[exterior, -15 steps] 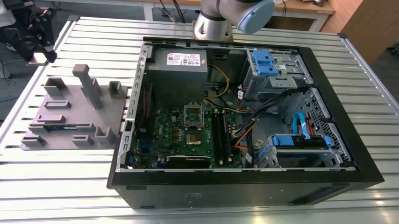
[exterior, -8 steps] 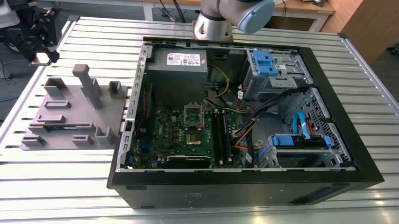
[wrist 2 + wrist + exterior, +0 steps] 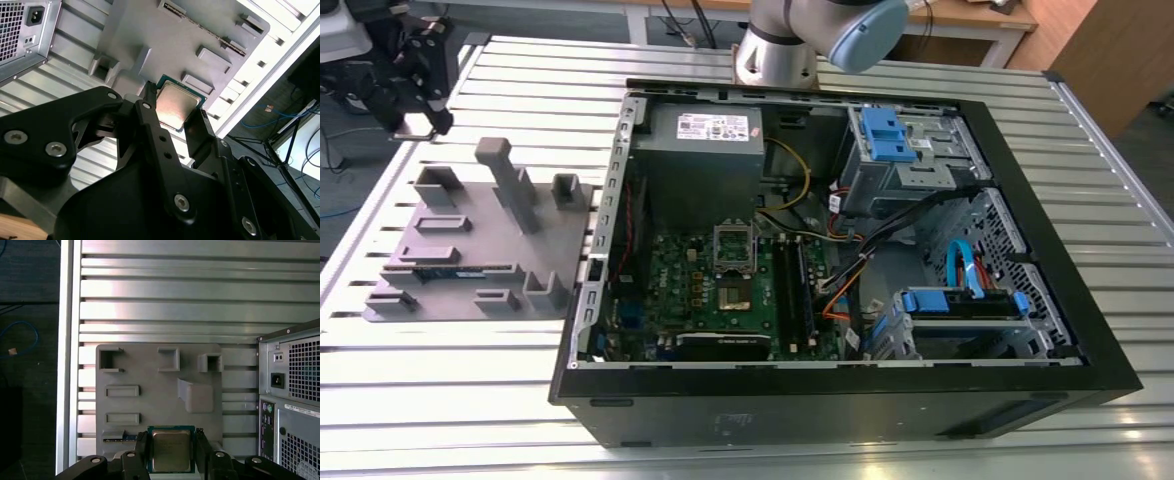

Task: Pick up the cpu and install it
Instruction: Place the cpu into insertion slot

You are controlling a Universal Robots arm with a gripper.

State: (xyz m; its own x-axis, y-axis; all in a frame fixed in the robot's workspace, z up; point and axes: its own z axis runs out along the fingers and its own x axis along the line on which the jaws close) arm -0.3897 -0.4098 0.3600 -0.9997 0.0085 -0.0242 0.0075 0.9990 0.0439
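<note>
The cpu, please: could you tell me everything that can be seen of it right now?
The cpu is a small flat square chip with a dull silver metal top and a thin green rim. It is clamped between the tool's two black fingers, which press on two opposite edges, and its metal top is turned towards both wrist cameras. It appears to hang clear above the grey tray, which lies behind it on the slatted table.
</note>
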